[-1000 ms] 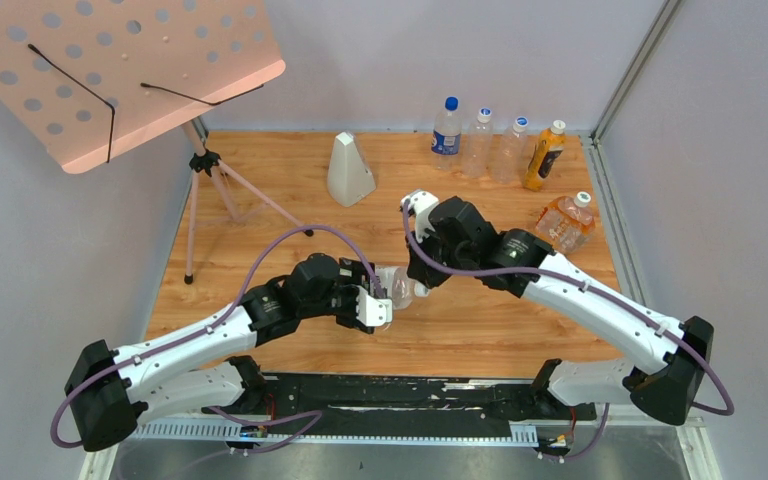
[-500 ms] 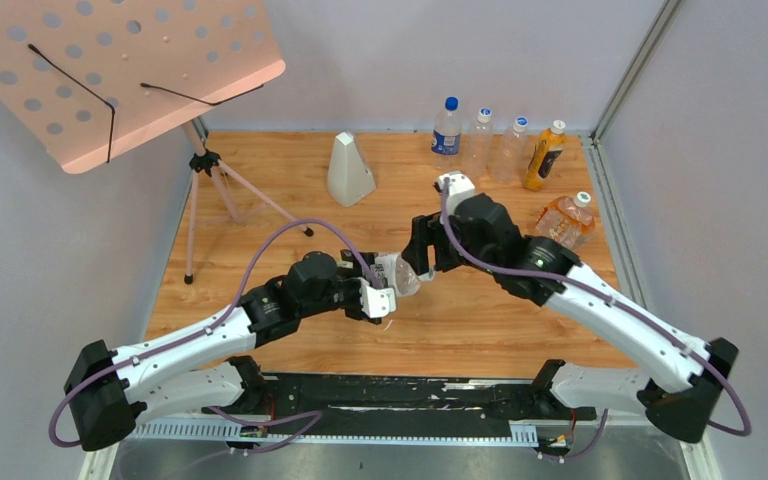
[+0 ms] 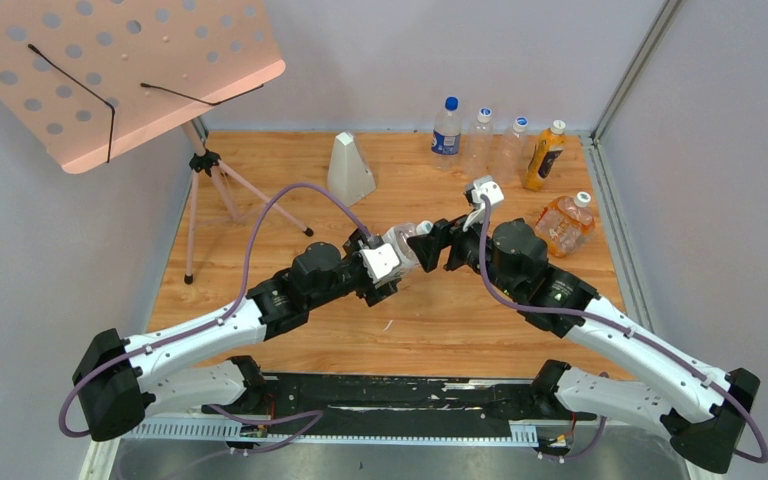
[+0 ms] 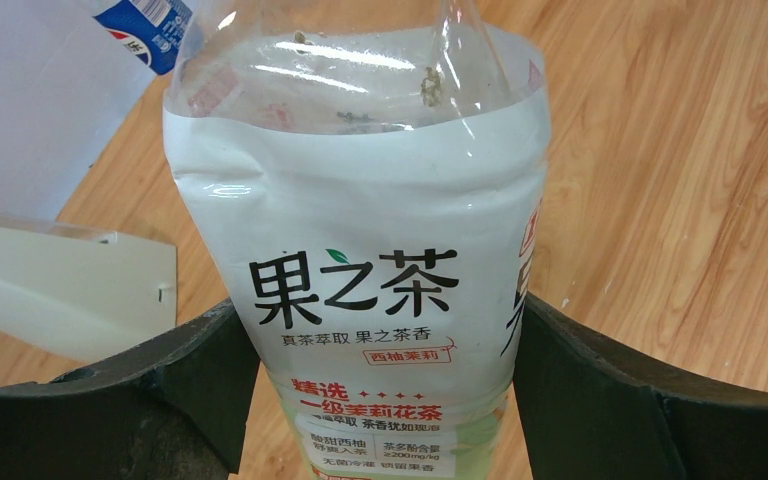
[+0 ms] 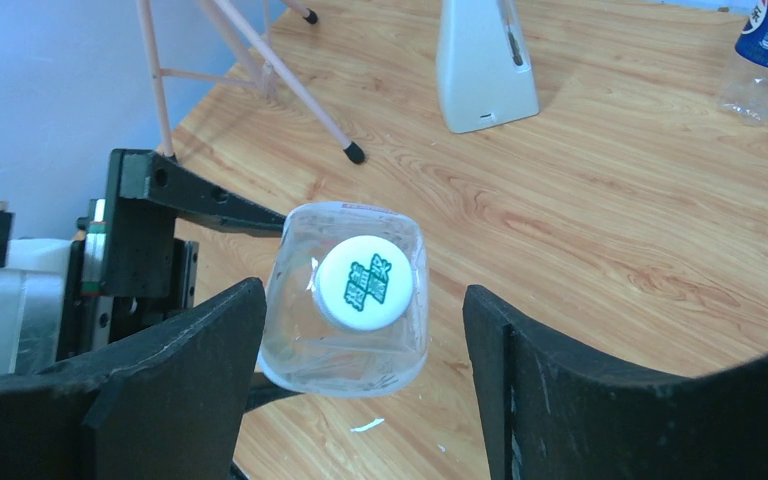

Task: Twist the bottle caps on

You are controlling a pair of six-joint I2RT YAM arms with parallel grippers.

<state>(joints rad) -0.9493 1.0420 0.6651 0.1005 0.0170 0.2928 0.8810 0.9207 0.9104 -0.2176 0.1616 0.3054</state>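
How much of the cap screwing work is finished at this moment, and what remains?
Looks done: the smaller bottle rests on the table, a white cap on its neck. In hand: the left hand grips the larger bottle, a green-printed cap on its mouth; the right hand is open around that cap, not touching. Remaining: tightness cannot be seen, so perhaps final turns.

Table middle: bottle clamped in left gripper, cap end toward the right. Just right of it, right gripper, jaws either side of cap, not touching. Far edge: row of four bottles, metronome to their left. At right edge, smaller bottle. Far left, music stand.
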